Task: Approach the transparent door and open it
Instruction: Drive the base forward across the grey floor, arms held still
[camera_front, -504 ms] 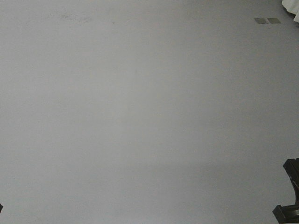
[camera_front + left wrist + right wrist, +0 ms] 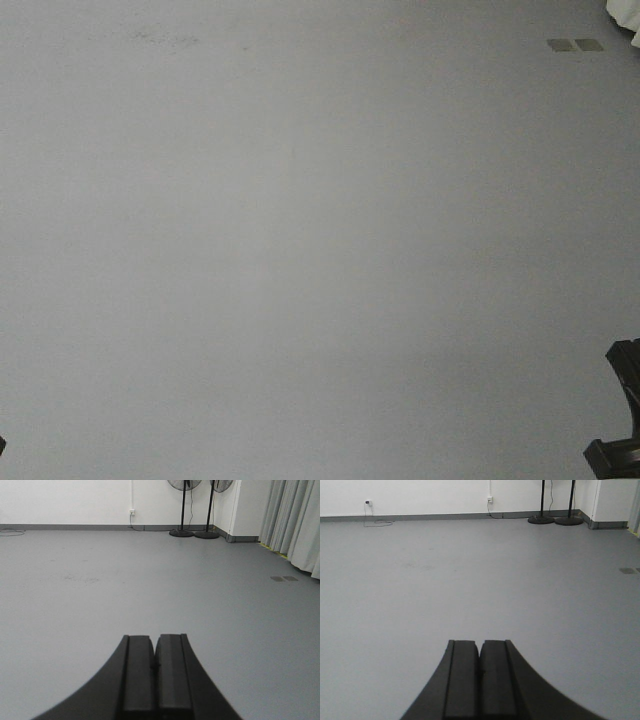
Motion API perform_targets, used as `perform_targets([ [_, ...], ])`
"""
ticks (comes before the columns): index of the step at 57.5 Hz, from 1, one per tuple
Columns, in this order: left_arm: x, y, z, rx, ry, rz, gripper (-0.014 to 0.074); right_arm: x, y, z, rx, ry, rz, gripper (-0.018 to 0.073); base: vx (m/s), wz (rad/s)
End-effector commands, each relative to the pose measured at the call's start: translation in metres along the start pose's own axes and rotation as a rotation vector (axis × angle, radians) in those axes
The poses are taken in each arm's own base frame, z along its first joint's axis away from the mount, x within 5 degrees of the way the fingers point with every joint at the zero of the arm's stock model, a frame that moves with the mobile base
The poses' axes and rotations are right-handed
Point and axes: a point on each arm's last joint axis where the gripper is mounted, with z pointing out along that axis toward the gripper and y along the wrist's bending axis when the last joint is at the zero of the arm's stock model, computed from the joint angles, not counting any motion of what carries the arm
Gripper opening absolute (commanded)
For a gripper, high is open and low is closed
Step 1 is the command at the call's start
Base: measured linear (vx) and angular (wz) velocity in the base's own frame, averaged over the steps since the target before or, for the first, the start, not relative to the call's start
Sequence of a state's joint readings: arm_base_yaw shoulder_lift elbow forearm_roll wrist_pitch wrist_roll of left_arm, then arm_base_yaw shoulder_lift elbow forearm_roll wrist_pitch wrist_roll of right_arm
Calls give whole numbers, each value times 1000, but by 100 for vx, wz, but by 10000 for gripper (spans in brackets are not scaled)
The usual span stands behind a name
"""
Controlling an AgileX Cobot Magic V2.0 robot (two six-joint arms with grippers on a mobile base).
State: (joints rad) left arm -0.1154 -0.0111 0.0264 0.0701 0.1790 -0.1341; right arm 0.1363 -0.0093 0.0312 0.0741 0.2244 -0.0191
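Faint floor marks [image 2: 165, 38] slid slightly rightward; left and right jaws pressed together, empty

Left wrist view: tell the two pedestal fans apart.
The left fan shows more of its cropped head than the right fan. The right fan stands nearer the curtains than the left fan. Both are black, upright, on round bases.

Plain grey floor [image 2: 100, 580], white wall [image 2: 65, 500], black fan stands [image 2: 181, 532], pale grey curtain [image 2: 295, 525], black left gripper [image 2: 155, 645].
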Motion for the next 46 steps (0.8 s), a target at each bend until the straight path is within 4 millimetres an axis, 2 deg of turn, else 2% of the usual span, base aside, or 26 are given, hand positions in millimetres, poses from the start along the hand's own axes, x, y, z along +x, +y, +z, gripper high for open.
perform_targets([
  [1, 2, 0, 1, 9, -62, -6, 4, -4, -1, 0, 9, -81, -3, 2, 1, 3],
  [46, 2, 0, 1, 9, -62, -6, 4, -4, -1, 0, 9, -81, -3, 2, 4, 4],
])
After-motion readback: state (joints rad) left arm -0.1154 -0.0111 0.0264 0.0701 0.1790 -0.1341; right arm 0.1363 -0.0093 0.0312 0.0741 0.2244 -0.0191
